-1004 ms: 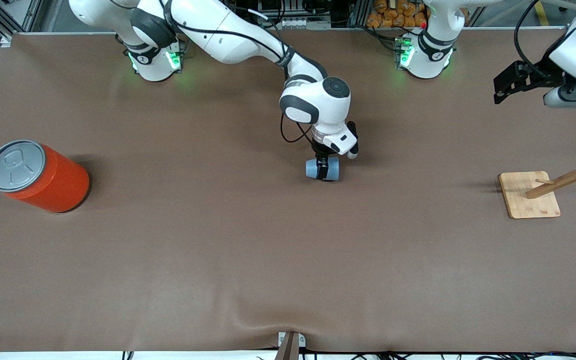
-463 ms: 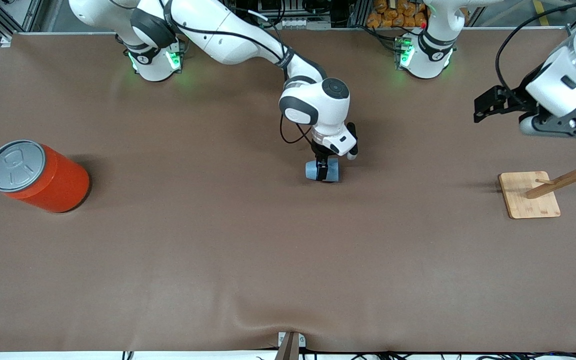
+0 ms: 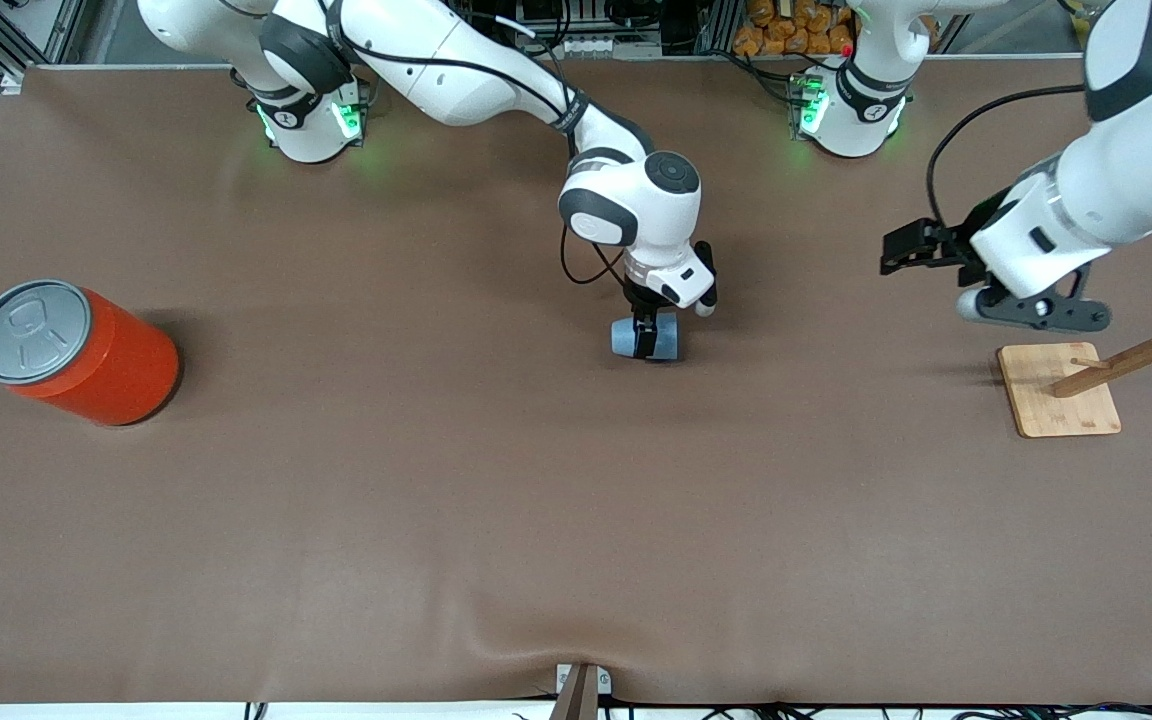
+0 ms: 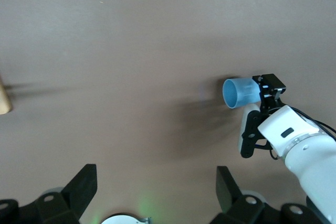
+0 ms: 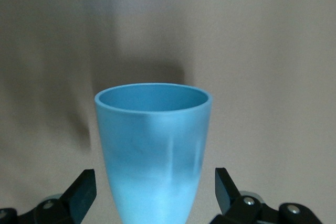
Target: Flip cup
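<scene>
The light-blue cup (image 3: 624, 338) lies on its side in the middle of the brown table, its mouth turned toward the left arm's end. My right gripper (image 3: 645, 340) reaches down over it and stands open. In the right wrist view its fingers (image 5: 84, 187) flank the narrow end of the cup (image 5: 155, 129), with a gap on each side. My left gripper (image 3: 898, 250) hangs open and empty over the table toward the left arm's end. In the left wrist view the left gripper (image 4: 156, 176) faces the cup (image 4: 240, 93) and the right gripper (image 4: 264, 97) from a distance.
A large orange can (image 3: 101, 362) with a grey lid stands at the right arm's end. A wooden peg rack (image 3: 1056, 390) on a square base stands at the left arm's end, just below the left hand in the front view.
The left arm has swung in from the table's end toward the middle and come lower. The right gripper and the cup have not moved.
</scene>
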Controlling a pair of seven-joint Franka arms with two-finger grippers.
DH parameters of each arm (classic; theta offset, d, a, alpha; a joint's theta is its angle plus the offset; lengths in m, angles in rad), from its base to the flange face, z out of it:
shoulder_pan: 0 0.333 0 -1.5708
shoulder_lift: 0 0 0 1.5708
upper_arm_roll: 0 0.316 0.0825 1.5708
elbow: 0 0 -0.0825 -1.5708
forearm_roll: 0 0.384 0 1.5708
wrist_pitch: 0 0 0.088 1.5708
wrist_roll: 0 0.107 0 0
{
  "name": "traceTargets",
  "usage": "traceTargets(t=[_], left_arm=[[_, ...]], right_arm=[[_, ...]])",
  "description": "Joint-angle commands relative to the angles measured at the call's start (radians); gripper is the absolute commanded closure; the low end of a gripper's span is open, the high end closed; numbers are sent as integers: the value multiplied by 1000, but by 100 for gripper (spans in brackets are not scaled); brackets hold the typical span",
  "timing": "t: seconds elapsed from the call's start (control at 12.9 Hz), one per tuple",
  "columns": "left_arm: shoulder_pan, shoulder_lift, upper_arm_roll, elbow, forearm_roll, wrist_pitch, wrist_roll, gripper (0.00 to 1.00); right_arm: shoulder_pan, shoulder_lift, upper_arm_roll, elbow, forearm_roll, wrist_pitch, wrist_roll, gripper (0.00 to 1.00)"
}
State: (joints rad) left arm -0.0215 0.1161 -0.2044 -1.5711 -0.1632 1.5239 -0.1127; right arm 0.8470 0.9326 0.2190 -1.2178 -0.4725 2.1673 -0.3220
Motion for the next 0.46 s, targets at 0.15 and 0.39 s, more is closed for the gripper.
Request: traceTargets(t=[0.15, 0.39], left_arm=[[-34, 59, 0, -9, -62, 33, -4, 0], [-52, 108, 0, -20, -96, 70, -10, 0]], right_arm=[[-31, -129, 29, -54, -1, -82, -3, 0], [-149, -193, 129, -49, -1, -141, -8, 0]])
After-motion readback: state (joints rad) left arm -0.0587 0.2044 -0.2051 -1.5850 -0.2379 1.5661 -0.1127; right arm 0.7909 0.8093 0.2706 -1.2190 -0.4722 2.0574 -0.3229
